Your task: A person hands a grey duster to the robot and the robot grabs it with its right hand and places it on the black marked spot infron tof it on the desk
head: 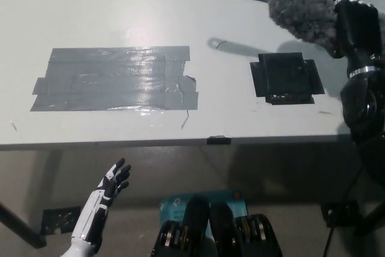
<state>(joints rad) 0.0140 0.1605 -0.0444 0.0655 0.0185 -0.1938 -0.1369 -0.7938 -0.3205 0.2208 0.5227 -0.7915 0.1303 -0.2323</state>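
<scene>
White left robot hand (107, 192) with black fingers; glossy black right robot hand (355, 19).

A pale grey desk (120, 10) fills the upper view, glare on its taped patch (114, 79) (silver-grey strips); shadowed floor (289, 179) lies below.
</scene>
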